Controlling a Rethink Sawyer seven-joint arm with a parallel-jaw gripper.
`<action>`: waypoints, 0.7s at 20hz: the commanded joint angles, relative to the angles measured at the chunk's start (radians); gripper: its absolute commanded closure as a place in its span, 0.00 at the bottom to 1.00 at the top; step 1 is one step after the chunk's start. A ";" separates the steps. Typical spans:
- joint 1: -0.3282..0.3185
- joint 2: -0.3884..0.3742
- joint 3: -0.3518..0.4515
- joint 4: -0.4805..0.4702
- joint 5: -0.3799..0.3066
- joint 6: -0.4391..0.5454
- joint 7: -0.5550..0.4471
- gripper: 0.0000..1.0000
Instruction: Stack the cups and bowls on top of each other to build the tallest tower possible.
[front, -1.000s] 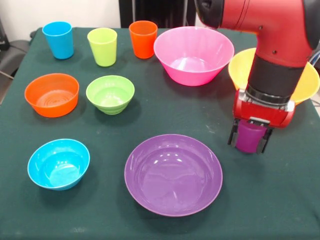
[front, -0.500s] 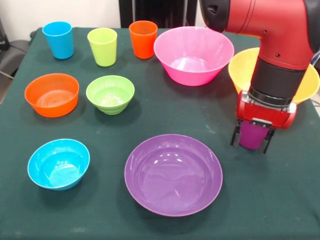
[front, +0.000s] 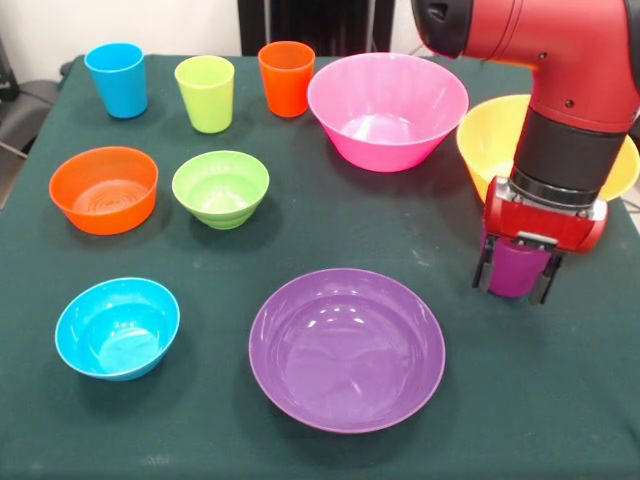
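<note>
My gripper (front: 514, 289) is shut on the purple cup (front: 517, 268), one dark finger on each side, at the right of the table just in front of the yellow bowl (front: 488, 140). The blue cup (front: 116, 80), lime green cup (front: 205, 93) and orange cup (front: 286, 78) stand upright in a row at the back left. The large pink bowl (front: 387, 110) sits beside them. The orange bowl (front: 103, 189), green bowl (front: 220, 188), blue bowl (front: 117, 327) and wide purple bowl (front: 346, 348) lie apart, all open side up. Nothing is stacked.
The red arm (front: 560, 60) comes down over the yellow bowl and hides part of it. A dark green cloth covers the table (front: 560, 410). A black post stands behind the table's far edge.
My gripper has shifted to the right with the purple cup held in it. All the other cups and bowls stay where they were.
</note>
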 joint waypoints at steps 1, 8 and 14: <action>0.006 -0.084 0.057 0.064 0.018 0.168 0.135 0.00; 0.006 -0.117 0.061 0.074 0.017 0.208 0.135 0.00; 0.019 -0.128 0.054 0.059 0.024 0.255 0.157 0.00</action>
